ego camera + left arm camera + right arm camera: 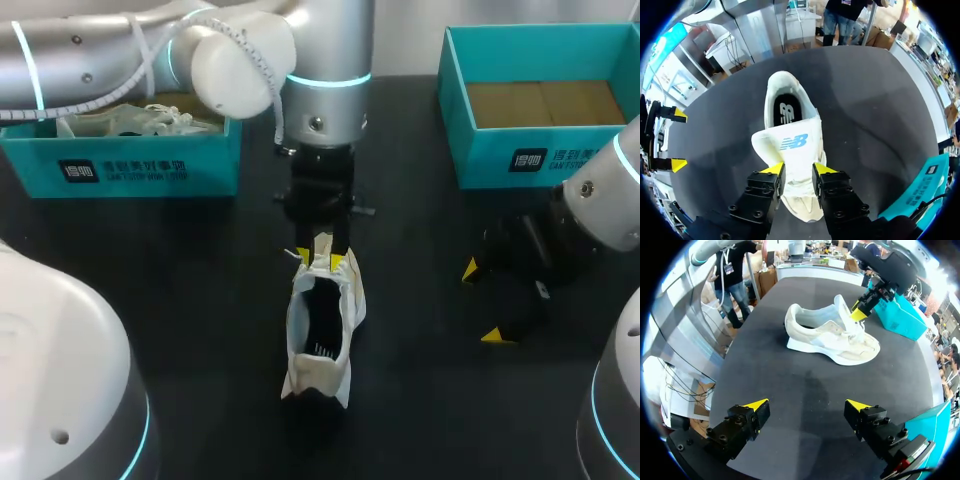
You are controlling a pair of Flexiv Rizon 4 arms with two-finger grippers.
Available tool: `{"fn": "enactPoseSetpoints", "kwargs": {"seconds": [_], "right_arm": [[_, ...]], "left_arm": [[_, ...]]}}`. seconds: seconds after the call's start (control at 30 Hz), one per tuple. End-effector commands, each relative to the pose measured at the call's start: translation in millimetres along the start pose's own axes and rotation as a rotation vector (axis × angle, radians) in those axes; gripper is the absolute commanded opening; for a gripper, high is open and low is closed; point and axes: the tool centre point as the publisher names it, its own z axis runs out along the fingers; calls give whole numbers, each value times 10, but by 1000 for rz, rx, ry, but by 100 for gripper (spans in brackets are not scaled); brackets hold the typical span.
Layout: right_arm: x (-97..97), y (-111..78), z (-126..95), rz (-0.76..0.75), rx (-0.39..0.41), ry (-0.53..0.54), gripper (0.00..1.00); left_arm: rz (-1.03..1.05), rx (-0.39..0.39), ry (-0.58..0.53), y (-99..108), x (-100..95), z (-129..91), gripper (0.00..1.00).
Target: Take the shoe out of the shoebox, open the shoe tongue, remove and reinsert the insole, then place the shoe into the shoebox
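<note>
A cream-white shoe [320, 330] stands upright on the black table, heel toward the near edge. My left gripper [320, 262] hangs over its toe end. In the left wrist view the white tongue [795, 145] with a blue logo runs between the yellow tips of this gripper [797, 170], which touch it from both sides. The black insole [786, 111] shows inside the shoe. From the right wrist view the shoe [830, 337] lies ahead with the tongue raised at the left gripper [860, 312]. My right gripper [480, 303] stands open to the shoe's right, holding nothing.
A teal shoebox [520, 150] with a brown bottom stands at the back right. Another teal shoebox [150, 165] at the back left holds a second pale shoe [130, 120].
</note>
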Motion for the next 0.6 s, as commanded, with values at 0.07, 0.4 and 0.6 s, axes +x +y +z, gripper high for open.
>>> {"fn": "enactPoseSetpoints", "kwargs": {"seconds": [0.07, 0.4, 0.6], "right_arm": [[5, 3, 7, -1, 2, -2, 100], [5, 3, 7, -1, 2, -2, 100], [5, 3, 7, -1, 2, -2, 100]], "left_arm": [[28, 11, 33, -59, 18, 75, 32], [69, 16, 93, -173, -9, 270, 30], [83, 8, 112, -192, 6, 300, 29]]}}
